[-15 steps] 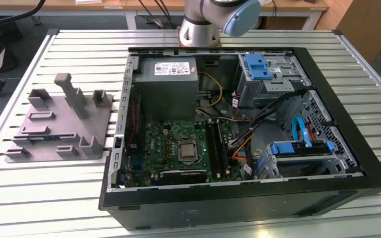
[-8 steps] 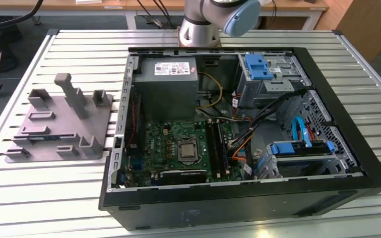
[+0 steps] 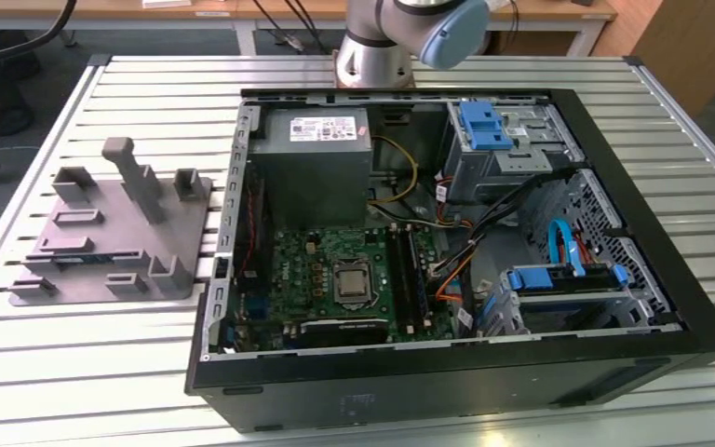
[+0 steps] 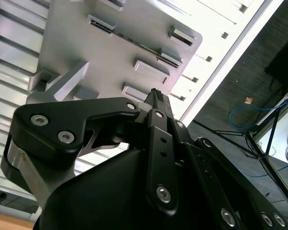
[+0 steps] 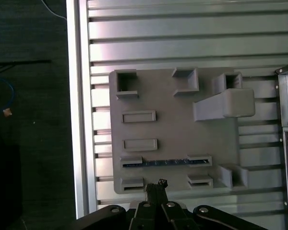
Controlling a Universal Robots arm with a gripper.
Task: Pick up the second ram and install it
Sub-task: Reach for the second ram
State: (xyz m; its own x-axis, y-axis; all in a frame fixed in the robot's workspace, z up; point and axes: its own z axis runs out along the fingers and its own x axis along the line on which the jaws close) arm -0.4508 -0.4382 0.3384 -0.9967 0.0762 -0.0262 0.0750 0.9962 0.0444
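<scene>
**Exterior view.** The open case [image 3: 457, 382] lies on the slatted table [image 3: 85, 372] with the motherboard [image 3: 332, 279] facing up inside it. My arm [image 3: 395, 37] rises at the far side of the case. A grey tray [image 3: 103, 233] sits on the table just beside the case, on the exterior view's left. The ram [image 3: 88, 258] is a thin blue strip lying in that tray, well apart from the motherboard.

**First wrist view.** I look straight down on the tray [image 5: 182, 129]. The ram [image 5: 165, 163] stands on edge between two slotted holders. One more pair of holders lies between it and the tray's edge. My pincer [image 5: 158, 184] hangs over that edge. Its tips are pressed together with nothing between them. It is well above and to the side of the ram and points at its middle, but does not touch it.

**Second wrist view.** My pincer [image 4: 156, 94] shows from close behind. Its tips meet in one narrow black point and grip nothing. Beyond them lies the tray [image 4: 86, 43], where the ram [image 4: 134, 44] runs as a dark line from one holder to the next, untouched.
</scene>
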